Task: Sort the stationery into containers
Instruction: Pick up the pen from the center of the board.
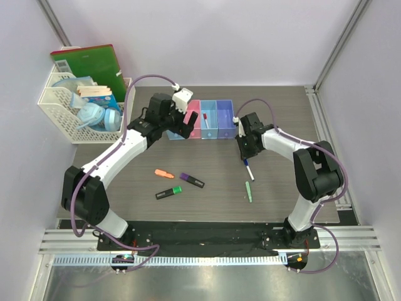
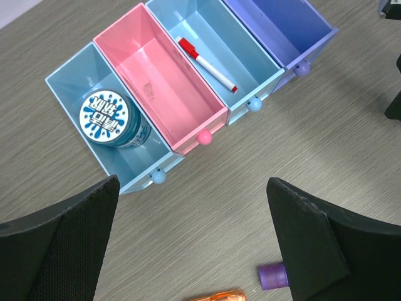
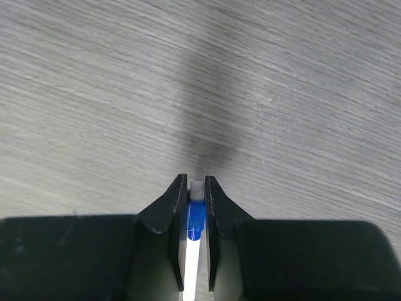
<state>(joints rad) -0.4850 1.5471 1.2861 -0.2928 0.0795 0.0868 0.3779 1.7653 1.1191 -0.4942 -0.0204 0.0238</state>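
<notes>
The four joined bins (image 1: 216, 119) stand at the back centre. In the left wrist view the blue bin (image 2: 66, 78) holds the blue jar (image 2: 113, 119). The pink bin (image 2: 163, 88) is empty. The light blue bin (image 2: 188, 25) holds the red-capped marker (image 2: 207, 63). The purple bin (image 2: 282, 31) looks empty. My left gripper (image 1: 180, 127) is open and empty, above the table just in front of the bins. My right gripper (image 1: 245, 157) is shut on the blue-capped marker (image 3: 196, 216), holding it just above the table.
The orange highlighter (image 1: 165, 174), the purple-black highlighter (image 1: 192, 180) and the green-black highlighter (image 1: 168, 193) lie mid-table. The pale green pen (image 1: 249, 191) lies below the right gripper. A white lattice basket (image 1: 59, 103) with a green folder (image 1: 94, 66) stands at the back left.
</notes>
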